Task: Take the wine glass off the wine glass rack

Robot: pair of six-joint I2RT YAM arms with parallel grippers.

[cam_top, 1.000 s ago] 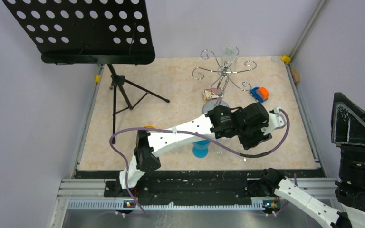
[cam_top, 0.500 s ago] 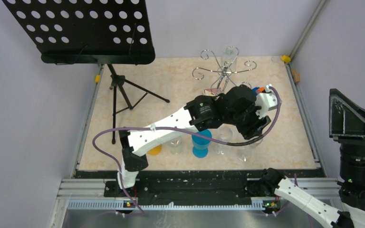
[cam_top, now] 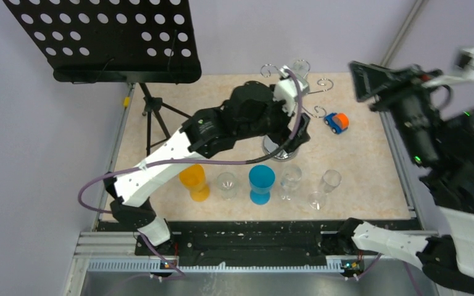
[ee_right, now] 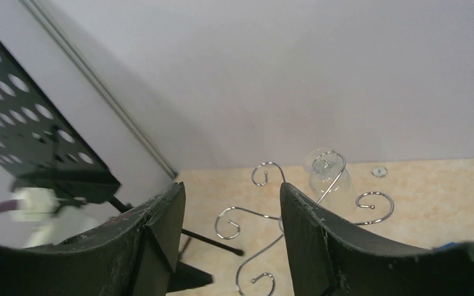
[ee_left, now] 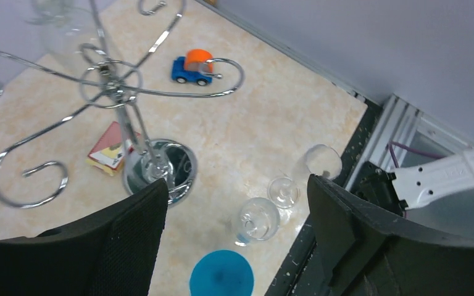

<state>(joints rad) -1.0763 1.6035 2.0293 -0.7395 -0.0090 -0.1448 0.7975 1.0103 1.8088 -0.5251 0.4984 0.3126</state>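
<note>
The chrome wine glass rack (cam_top: pixel 281 154) stands at the back of the table, mostly hidden by my left arm. In the left wrist view its disc base (ee_left: pixel 160 169) and curled arms show. A clear wine glass (cam_top: pixel 297 66) hangs upside down from a far arm of the rack; it also shows in the left wrist view (ee_left: pixel 62 28) and the right wrist view (ee_right: pixel 328 179). My left gripper (cam_top: pixel 287 139) is open and empty above the rack's base (ee_left: pixel 234 240). My right gripper (cam_top: pixel 386 89) is open and empty, raised high at the right, facing the rack (ee_right: pixel 231 240).
A black music stand (cam_top: pixel 108 37) on a tripod (cam_top: pixel 160 120) fills the back left. A toy car (cam_top: pixel 336 121) lies right of the rack, a small card box (ee_left: pixel 108 148) beside its base. An orange cup (cam_top: pixel 194 180), a blue cup (cam_top: pixel 261 182) and several clear glasses (cam_top: pixel 290 179) line the front.
My left arm swung from the front right of the table back to the rack. My right arm moved level from the lower right back and inward toward the rack.
</note>
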